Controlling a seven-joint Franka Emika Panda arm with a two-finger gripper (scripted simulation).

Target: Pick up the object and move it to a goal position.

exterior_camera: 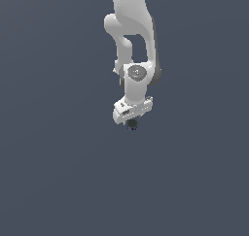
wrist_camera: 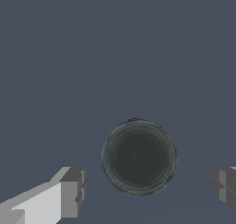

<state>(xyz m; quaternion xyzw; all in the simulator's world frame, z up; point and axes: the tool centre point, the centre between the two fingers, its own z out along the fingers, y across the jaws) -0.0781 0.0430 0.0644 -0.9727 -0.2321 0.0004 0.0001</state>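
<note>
The object is a small round can with a dark grey top [wrist_camera: 139,157] and a thin blue-red rim of its side showing. In the wrist view it lies between my two grey fingertips [wrist_camera: 73,191], with gaps on both sides. My gripper [wrist_camera: 150,188] is open and touches nothing. In the exterior view the white arm hangs over the can [exterior_camera: 131,125], which shows only as a small dark patch under the gripper [exterior_camera: 130,119]; most of it is in view just below the hand.
A plain dark grey-blue floor [exterior_camera: 58,172] fills both views. Nothing else stands on it in view.
</note>
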